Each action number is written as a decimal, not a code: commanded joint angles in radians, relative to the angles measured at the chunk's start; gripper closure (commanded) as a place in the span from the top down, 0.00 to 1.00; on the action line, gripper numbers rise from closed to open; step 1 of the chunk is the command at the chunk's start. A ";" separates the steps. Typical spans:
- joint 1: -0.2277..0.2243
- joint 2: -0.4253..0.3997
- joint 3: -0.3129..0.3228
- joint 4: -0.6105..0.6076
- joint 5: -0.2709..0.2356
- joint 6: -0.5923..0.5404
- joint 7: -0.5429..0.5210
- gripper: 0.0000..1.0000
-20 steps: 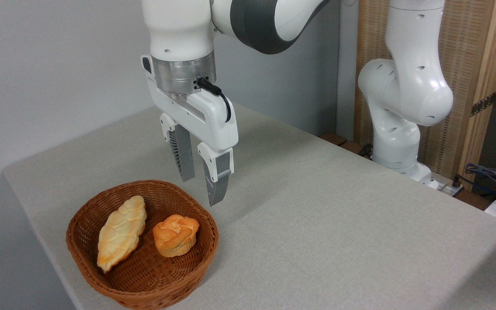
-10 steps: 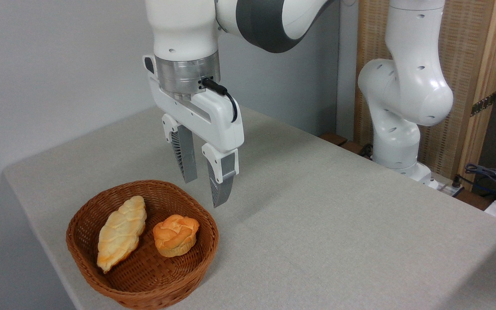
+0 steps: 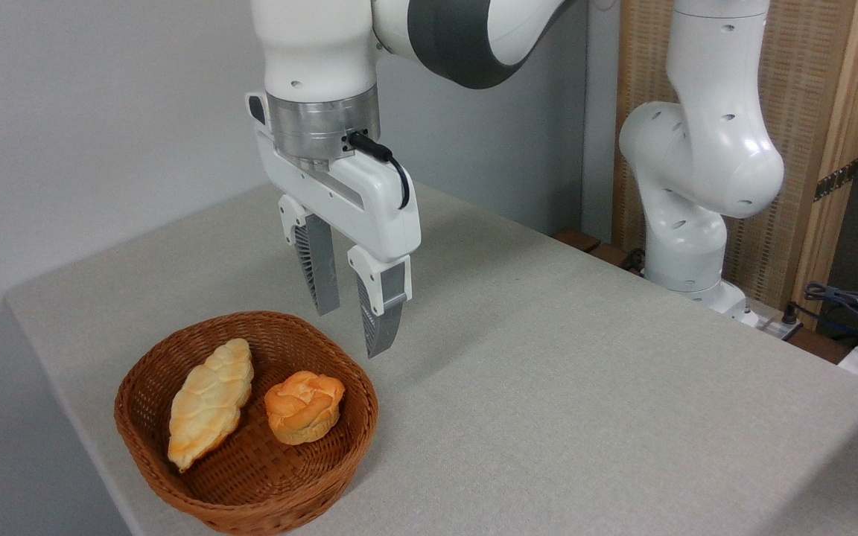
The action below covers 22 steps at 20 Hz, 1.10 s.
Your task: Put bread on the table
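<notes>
Two breads sit in the wicker basket (image 3: 246, 476) at the near corner of the counter (image 3: 548, 387): the round swirled bread (image 3: 304, 406) toward its right side, a braided loaf (image 3: 209, 402) beside it, neither disturbed. Above the basket's far rim the claw (image 3: 354, 316) hangs fully open and empty, having drifted slightly right, then barely moved. No grasp has begun.

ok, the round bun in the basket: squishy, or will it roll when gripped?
The bun looks puffy and light, so it probably gives under a squeeze. Its flat paler base suggests it sits rather than rolls. The knotted top may offer the open end effector uneven contact.
</notes>
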 commanded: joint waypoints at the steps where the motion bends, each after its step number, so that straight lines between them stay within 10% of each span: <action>1: -0.009 0.011 0.005 0.019 0.003 -0.014 -0.012 1.00; 22: -0.075 0.155 -0.035 -0.021 0.013 0.207 0.030 1.00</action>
